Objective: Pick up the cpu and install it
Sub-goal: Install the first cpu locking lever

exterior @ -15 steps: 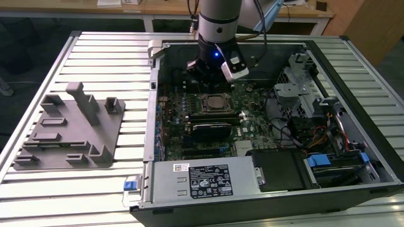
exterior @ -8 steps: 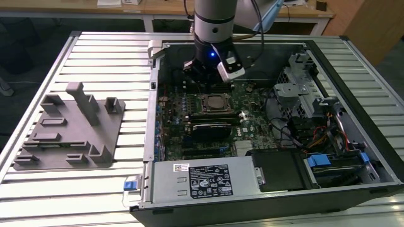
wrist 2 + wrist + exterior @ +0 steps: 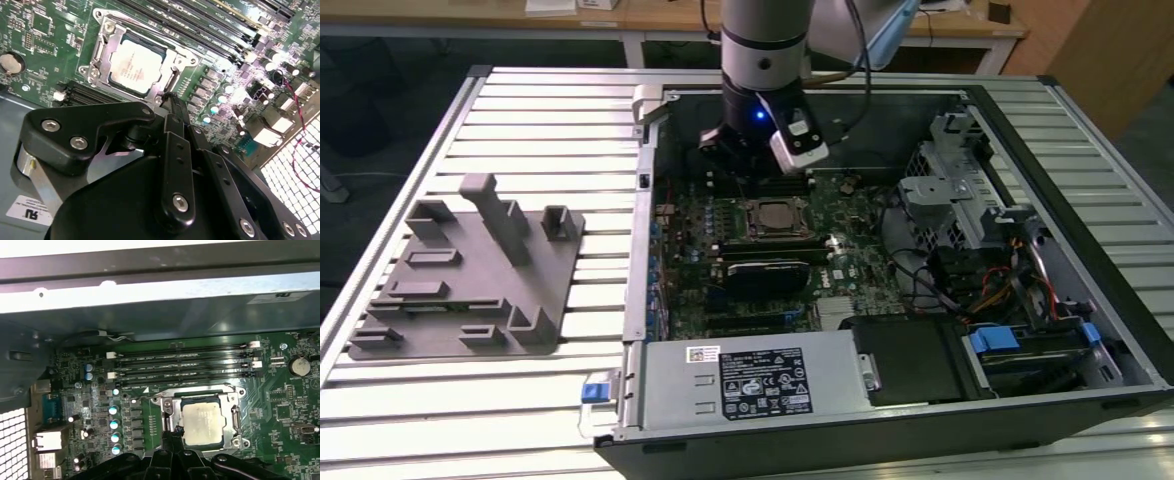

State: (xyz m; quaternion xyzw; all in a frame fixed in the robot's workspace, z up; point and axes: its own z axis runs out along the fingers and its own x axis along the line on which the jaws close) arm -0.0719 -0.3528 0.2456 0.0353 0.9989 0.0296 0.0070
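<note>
The slatted bench (image 3: 520, 100) carries an open computer case (image 3: 761, 440). Inside it the hand (image 3: 173, 434) hangs over the motherboard (image 3: 280, 400), clenched on nothing. The cpu (image 3: 202, 424) lies in the socket frame (image 3: 234, 415), just beneath the hand and apart from it. It looks seated; doing this well means the chip lies flat, square and unforced.

On my feed, a pale slatted metal table (image 3: 520, 100) spans the exterior view under even light. Behind it a wooden desk (image 3: 667, 15) stands on white legs over a dark floor (image 3: 387, 90). A wooden panel (image 3: 1107, 60) rises at the exterior view's right.
</note>
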